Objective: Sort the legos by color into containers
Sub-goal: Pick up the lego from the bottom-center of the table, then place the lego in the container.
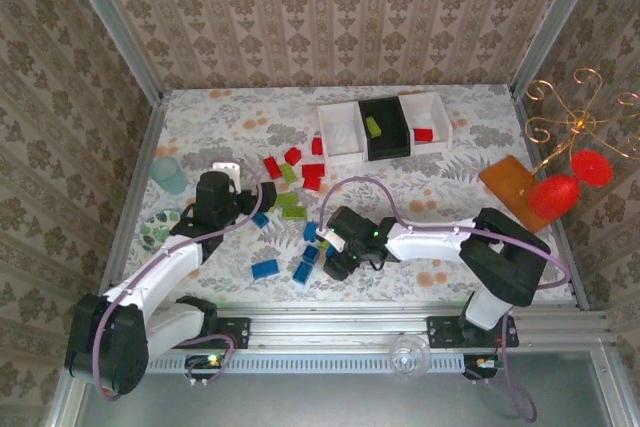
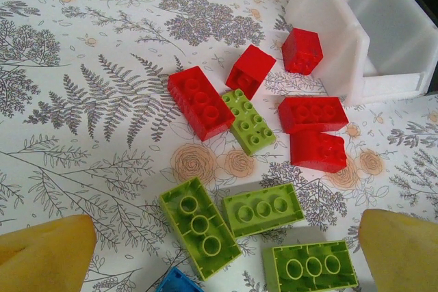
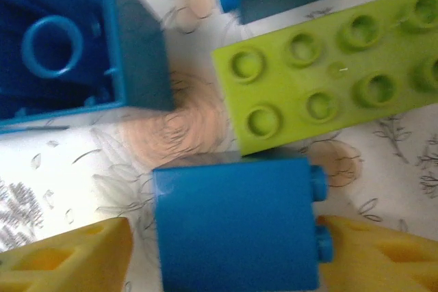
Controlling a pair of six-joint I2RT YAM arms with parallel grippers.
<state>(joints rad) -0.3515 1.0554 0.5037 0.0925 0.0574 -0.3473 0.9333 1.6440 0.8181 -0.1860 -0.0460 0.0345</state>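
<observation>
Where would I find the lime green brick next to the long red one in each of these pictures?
Top external: the green brick lies left of centre, just right of the long red brick.
Left wrist: the green brick sits mid-frame, right of the long red brick.
Shared landmark: the white tray, up and to the right of it in both.

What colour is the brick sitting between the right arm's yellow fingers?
Blue. The brick shows best in the right wrist view.
</observation>
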